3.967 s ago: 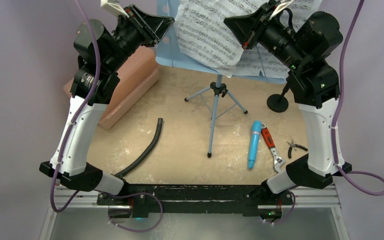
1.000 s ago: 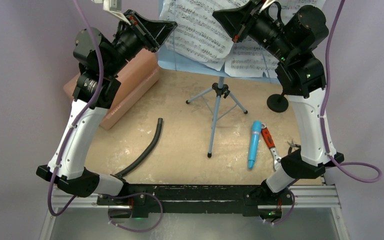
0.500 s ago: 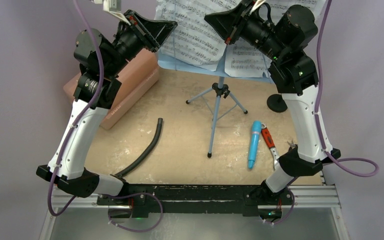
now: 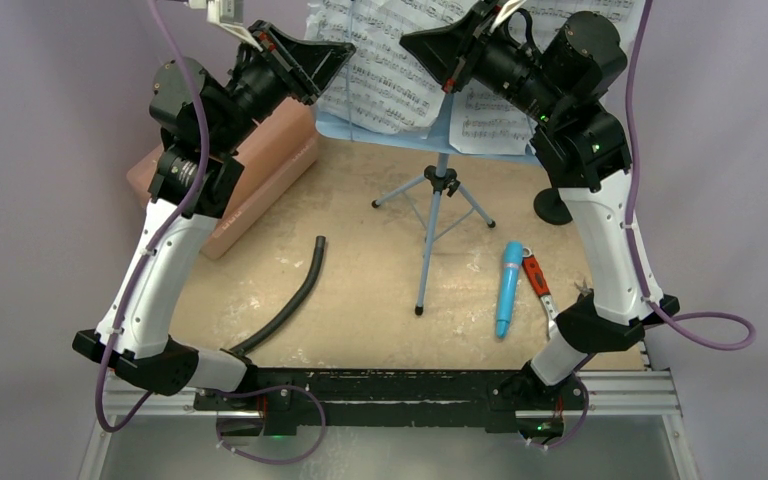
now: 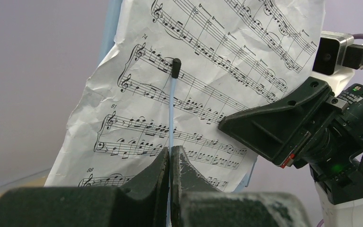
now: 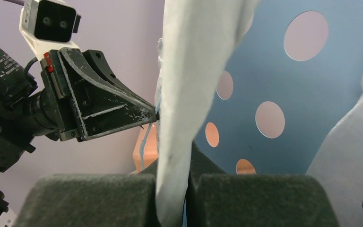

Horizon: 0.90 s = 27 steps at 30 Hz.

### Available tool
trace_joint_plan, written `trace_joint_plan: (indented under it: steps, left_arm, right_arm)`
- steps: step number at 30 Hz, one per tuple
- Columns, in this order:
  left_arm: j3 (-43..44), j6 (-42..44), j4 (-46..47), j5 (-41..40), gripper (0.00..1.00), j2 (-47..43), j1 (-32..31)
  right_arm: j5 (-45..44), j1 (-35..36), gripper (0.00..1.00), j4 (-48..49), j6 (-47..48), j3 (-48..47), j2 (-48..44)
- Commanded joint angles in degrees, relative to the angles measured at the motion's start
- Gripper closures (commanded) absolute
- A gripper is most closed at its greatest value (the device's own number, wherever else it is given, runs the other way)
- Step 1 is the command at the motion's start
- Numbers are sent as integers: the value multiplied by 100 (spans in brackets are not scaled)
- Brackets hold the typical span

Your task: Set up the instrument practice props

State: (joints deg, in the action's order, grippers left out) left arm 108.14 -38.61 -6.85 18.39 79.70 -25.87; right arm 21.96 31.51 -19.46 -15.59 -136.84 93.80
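The creased sheet-music page (image 5: 203,94) stood against the light-blue perforated music stand (image 6: 283,80), raised high at the far side, with the second page (image 4: 495,115) beside it on the same desk. The right end effector (image 6: 172,165) was clamped on the edge of the creased page, the paper pinched upright between its pads. The left end effector (image 5: 171,153) was closed on the stand's thin blue retainer wire (image 5: 171,113), whose black tip (image 5: 176,63) lay in front of the staves.

The step in hand looked to be seating this page under that wire. To do it well, the left arm should hold the wire only just clear of the paper, neither bending it nor tugging the light stand over. The right arm should slide the sheet flat against the desk and down to its ledge without crumpling it more. The wire should go back first, the paper be freed after.

Below, the tripod (image 4: 433,205) stood on the tabletop (image 4: 360,260). The slim turquoise microphone (image 4: 507,290) lay flat just beside a red-handled wrench (image 4: 538,282), apart from the short black mic stand (image 4: 545,208), which was half hidden behind the right arm. The salmon-pink case (image 4: 260,170) and black hose (image 4: 295,295) lay on the left
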Motion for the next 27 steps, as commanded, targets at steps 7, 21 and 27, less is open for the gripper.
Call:
trace_joint_plan:
  steps: [7, 21, 27]
  left_arm:
    - [-49, -108, 300, -134, 82, -209, 20]
    - [-75, -110, 281, -144, 82, -201, 18]
    - [-82, -121, 268, -140, 82, -176, 18]
  right_arm:
    - [-364, 40, 76, 130, 162, 87, -209]
    - [-895, 40, 60, 82, 297, 353, -650]
    - [-1067, 44, 70, 78, 320, 411, -757]
